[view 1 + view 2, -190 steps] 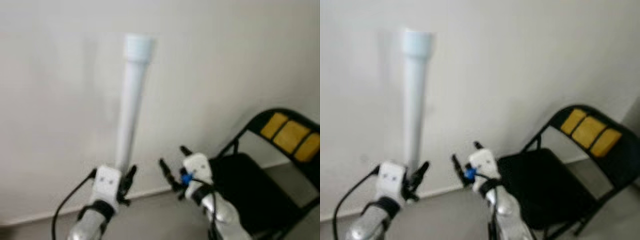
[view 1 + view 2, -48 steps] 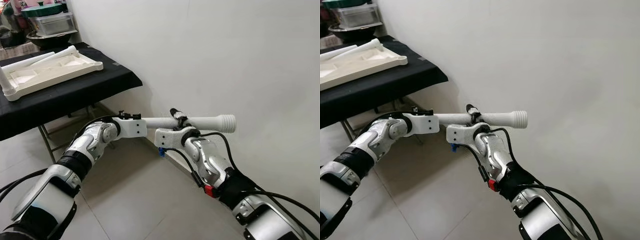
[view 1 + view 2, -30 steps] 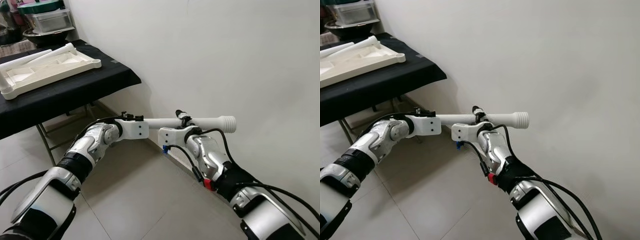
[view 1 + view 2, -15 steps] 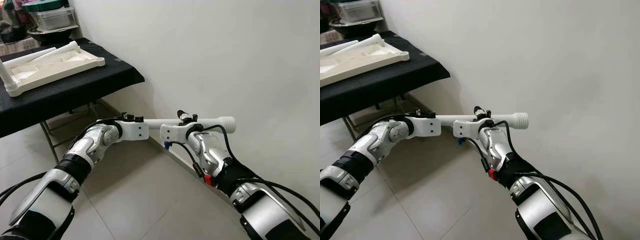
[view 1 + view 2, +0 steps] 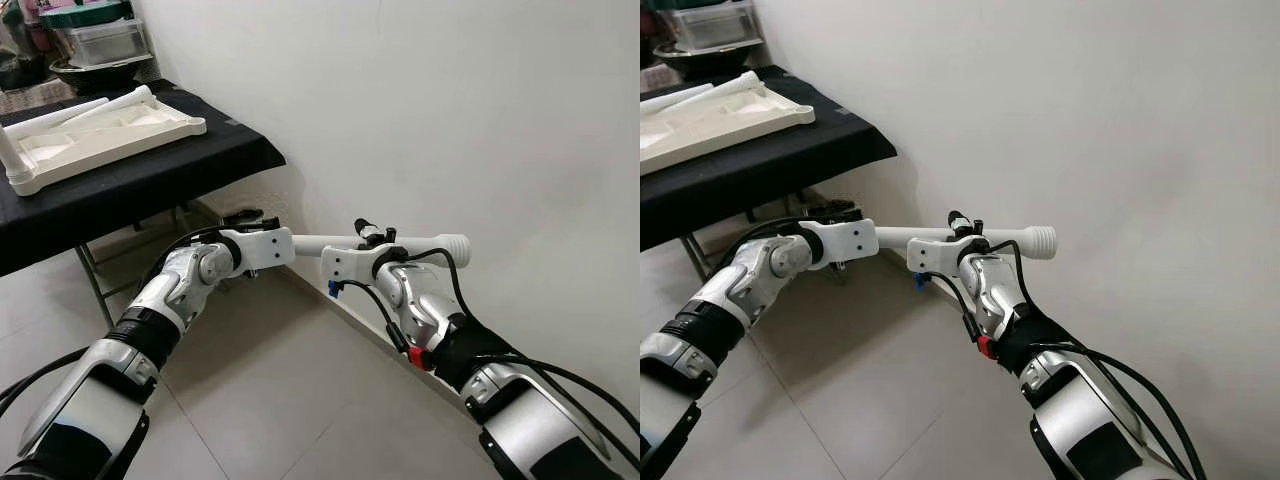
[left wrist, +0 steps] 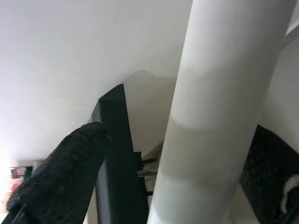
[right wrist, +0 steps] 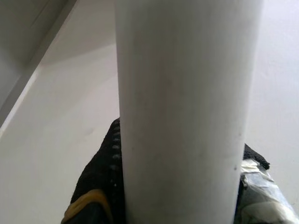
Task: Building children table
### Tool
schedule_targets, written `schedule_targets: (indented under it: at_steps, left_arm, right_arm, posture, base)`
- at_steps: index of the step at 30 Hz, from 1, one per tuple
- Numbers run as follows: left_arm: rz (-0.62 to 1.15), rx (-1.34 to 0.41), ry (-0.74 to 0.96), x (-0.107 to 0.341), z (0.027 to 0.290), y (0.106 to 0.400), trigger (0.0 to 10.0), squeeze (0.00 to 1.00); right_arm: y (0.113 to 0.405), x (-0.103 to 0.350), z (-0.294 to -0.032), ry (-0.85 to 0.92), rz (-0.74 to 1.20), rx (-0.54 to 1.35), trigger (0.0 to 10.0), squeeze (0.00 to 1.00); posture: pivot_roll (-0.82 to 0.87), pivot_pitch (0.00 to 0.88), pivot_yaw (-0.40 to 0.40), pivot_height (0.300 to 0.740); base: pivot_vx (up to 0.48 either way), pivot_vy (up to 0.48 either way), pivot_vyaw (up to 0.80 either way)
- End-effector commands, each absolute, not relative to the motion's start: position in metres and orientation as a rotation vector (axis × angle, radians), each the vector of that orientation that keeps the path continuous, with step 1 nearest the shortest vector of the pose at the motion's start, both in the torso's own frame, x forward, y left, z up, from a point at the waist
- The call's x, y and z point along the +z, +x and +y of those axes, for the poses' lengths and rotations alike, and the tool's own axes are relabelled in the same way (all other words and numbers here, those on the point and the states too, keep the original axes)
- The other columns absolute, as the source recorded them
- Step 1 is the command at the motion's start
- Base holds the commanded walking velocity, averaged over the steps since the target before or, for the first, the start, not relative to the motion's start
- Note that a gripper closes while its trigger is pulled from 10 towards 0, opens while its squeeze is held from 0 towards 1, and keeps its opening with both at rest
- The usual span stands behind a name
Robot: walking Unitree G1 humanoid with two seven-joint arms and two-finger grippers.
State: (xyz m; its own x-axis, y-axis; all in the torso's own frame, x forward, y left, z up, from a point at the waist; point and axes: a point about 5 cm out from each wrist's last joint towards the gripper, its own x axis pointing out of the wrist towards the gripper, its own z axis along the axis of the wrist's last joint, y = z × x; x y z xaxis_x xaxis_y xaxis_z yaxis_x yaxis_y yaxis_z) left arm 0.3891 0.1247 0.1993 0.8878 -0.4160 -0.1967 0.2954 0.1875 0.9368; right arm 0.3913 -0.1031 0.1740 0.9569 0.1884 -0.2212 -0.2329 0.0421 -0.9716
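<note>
A white wall (image 5: 450,110) is seen ahead, tiled floor (image 5: 270,400) below. A black-clothed worktop (image 5: 150,180) at far left carries the upturned white tabletop (image 5: 100,140). A white leg (image 5: 420,243) is held level in mid-air near the wall, well apart from the worktop. The right claw (image 5: 372,234) is clamped on its middle. The left claw (image 6: 173,182) is spread, the leg's end lying between its fingers (image 6: 60,177).
</note>
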Motion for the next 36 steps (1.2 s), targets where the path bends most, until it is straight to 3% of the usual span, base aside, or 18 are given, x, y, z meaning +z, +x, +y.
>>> schedule_targets:
  at_steps: [1, 14, 25, 28, 31, 32, 34, 36]
  left_arm:
    - [-0.125, -0.506, 1.322, 0.199, 0.124, 0.388, 10.0, 0.0]
    - [-0.099, -0.539, 1.42, 0.198, 0.137, 0.386, 10.0, 0.0]
    - [-0.089, -0.46, 1.571, 0.192, 0.168, 0.378, 10.0, 0.0]
    - [-0.077, -0.404, 1.559, 0.191, 0.179, 0.377, 10.0, 0.0]
    - [-0.175, -0.149, 1.485, 0.211, 0.205, 0.376, 10.0, 0.0]
    - [-0.175, -0.149, 1.485, 0.211, 0.205, 0.376, 10.0, 0.0]
    - [-0.243, -0.001, 1.223, 0.224, 0.216, 0.37, 10.0, 0.0]
    - [-0.249, 0.033, 1.135, 0.226, 0.218, 0.367, 10.0, 0.0]
  right_arm:
    - [0.39, 0.17, -0.102, -1.479, 0.038, 0.333, 0.0, 0.0]
    - [0.392, 0.162, -0.117, -1.46, 0.097, 0.31, 0.0, 0.0]
    - [0.403, 0.177, -0.165, -1.387, 0.181, 0.13, 0.0, 0.0]
    - [0.404, 0.18, -0.171, -1.306, 0.18, 0.104, 0.0, 0.0]
    - [0.401, 0.18, -0.171, -0.98, 0.16, 0.095, 0.0, 0.0]
    - [0.401, 0.18, -0.171, -0.98, 0.16, 0.095, 0.0, 0.0]
    - [0.398, 0.178, -0.163, -0.652, 0.123, 0.118, 0.0, 0.0]
    - [0.397, 0.179, -0.161, -0.57, 0.108, 0.129, 0.0, 0.0]
  posture:
    - [0.02, 0.05, 0.004, 0.74]
    - [0.02, 0.056, 0.002, 0.74]
    - [0.03, 0.054, -0.001, 0.74]
    - [0.03, 0.055, -0.004, 0.74]
    - [0.02, 0.055, -0.003, 0.74]
    - [0.02, 0.055, -0.003, 0.74]
    - [0.02, 0.053, -0.008, 0.74]
    - [0.02, 0.053, -0.008, 0.74]
  base:
    - [0.0, 0.0, 0.0]
    - [0.0, 0.0, 0.0]
    - [0.0, 0.0, 0.0]
    - [0.0, 0.0, 0.0]
    - [0.0, 0.0, 0.0]
    - [0.0, 0.0, 0.0]
    - [0.0, 0.0, 0.0]
    - [0.0, 0.0, 0.0]
